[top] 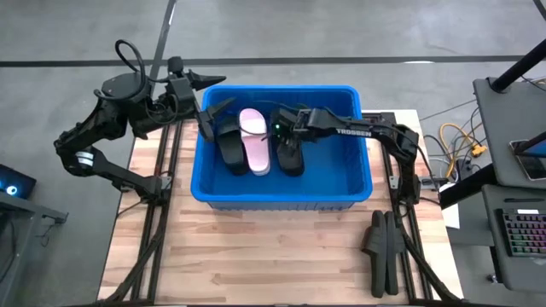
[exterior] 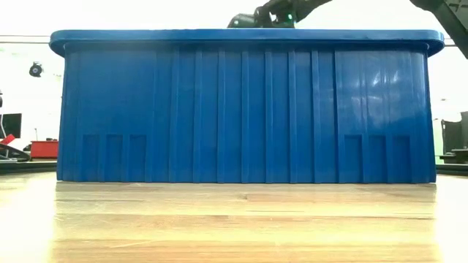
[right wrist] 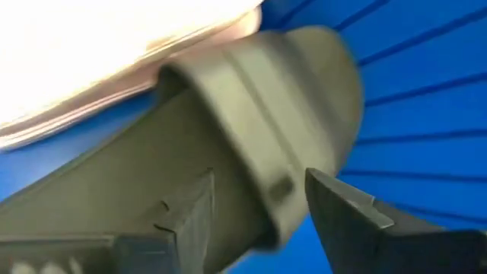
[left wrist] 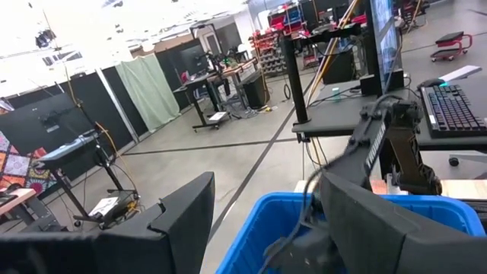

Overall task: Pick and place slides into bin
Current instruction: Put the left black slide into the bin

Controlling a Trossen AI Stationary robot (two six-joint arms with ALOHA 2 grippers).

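The blue bin (top: 281,192) stands mid-table; its front wall (exterior: 241,109) fills the low view. Inside lie a black slide (top: 230,149), a pink slide (top: 256,141) and another black slide (top: 291,155). My right gripper (top: 286,130) reaches into the bin from the right and is part open over that last black slide (right wrist: 251,129); the pink slide (right wrist: 114,53) lies beside it. My left gripper (top: 213,109) hangs open and empty over the bin's far-left corner, also seen in the left wrist view (left wrist: 266,228). Two dark long shapes (top: 381,251), seemingly black slides, lie at the near right. My right gripper has its two fingers apart over the black slide, some way back from the rounded end (right wrist: 327,68). The fingers slant down into the bin from the table's right. The high view shows the slide's near end low in the bin; whether it rests on the floor is unclear.
The bin's rolled rim (top: 277,88) and walls enclose the right gripper. Black frame rails (top: 158,213) run along both sides of the wooden table (top: 273,256). A desk with a keyboard (top: 520,230) stands off the table's right.
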